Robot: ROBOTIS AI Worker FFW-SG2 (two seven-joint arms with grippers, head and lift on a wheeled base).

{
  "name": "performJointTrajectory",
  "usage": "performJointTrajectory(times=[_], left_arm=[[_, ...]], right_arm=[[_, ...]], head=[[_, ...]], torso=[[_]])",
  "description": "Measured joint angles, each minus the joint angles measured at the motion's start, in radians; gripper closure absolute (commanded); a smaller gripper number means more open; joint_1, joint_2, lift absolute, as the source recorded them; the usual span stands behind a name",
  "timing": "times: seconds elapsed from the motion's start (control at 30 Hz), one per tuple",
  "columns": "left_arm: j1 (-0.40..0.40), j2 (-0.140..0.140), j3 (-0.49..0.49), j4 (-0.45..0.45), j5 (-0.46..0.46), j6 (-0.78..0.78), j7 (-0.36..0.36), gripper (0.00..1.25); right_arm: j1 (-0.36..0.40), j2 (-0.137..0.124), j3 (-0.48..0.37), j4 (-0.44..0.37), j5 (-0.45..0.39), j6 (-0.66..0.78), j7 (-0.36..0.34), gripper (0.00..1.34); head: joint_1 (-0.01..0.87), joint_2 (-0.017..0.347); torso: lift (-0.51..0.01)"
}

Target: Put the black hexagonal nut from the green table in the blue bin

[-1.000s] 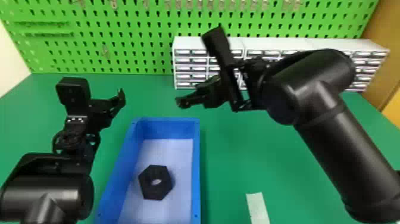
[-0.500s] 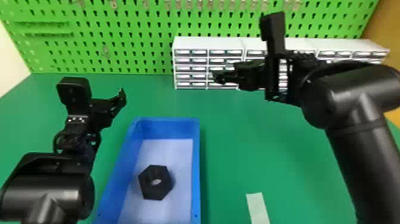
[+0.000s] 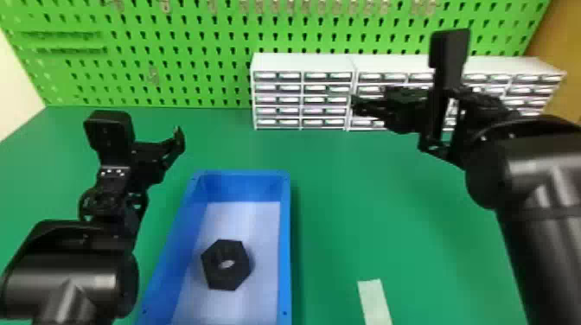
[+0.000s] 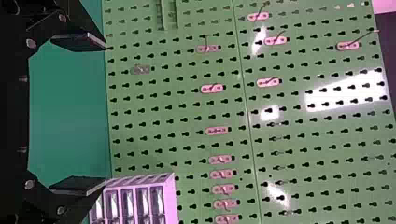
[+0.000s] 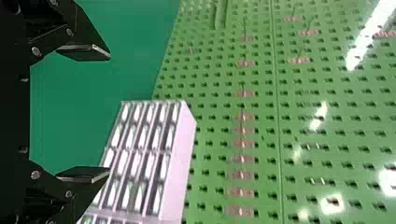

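Observation:
The black hexagonal nut lies flat on the pale floor of the blue bin, nearer its left wall. My left gripper is parked above the green table, left of the bin's far end; in the left wrist view the left gripper has its two fingers wide apart with nothing between them. Up and to the right of the bin, my right gripper is in front of the white drawer cabinets. The right wrist view has the right gripper open and holding nothing.
White drawer cabinets stand at the table's back, against the green pegboard. A pale strip lies on the table right of the bin, near the front edge.
The right arm has swung to the right, away from above the bin's far end, toward the cabinets. The left arm, the nut and the bin look the same.

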Motion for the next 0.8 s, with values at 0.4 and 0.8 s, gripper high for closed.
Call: performJointTrajectory(times=[0.4, 0.8], left_arm=[[-0.007, 0.000, -0.011, 0.001, 0.002, 0.005, 0.001, 0.25], [-0.010, -0.002, -0.021, 0.007, 0.003, 0.013, 0.002, 0.25]], right_arm=[[0.099, 0.021, -0.078, 0.002, 0.037, -0.193, -0.142, 0.40], [0.209, 0.056, -0.102, 0.044, 0.058, -0.383, -0.276, 0.40]], head=[[0.686, 0.051], [0.686, 0.051]], torso=[[-0.096], [-0.096]])
